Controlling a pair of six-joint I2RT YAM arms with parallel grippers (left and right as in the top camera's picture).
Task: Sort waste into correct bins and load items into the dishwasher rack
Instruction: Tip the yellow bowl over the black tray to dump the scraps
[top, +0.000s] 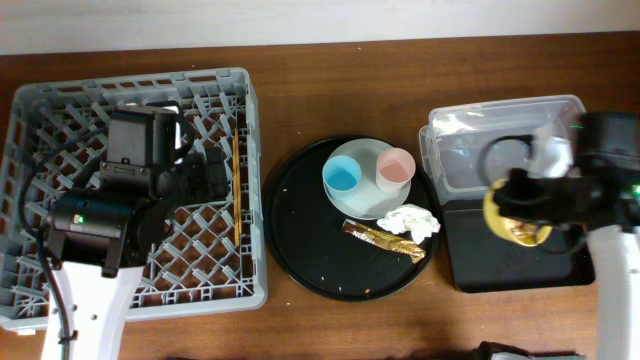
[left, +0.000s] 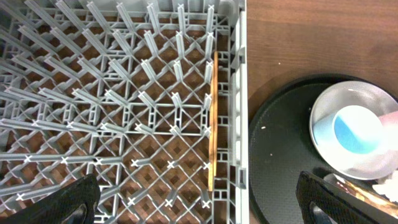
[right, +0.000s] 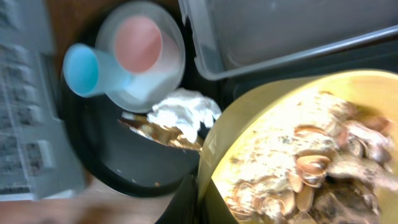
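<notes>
Left claw hung with its jaws spread wide and nothing between them, directly above the lattice floor of the dishwasher rack. Just to that claw's right, the wooden chopsticks lay together on the rack floor, pressed along the right wall.

Right claw was clamped tight on the rim of the yellow bowl, which was carried in the air with pale food scraps heaped inside it. Beneath this claw sat the shallow black tray, and just beyond it the clear tub, the two touching.

To the right claw's left, on the worktop, stood the round black tray. On it, nearest the claw, the crumpled napkin touched the foil wrapper. Farther left and slightly beyond them, the pale plate carried the blue cup and the pink cup, side by side, the pink one closer to the claw.
</notes>
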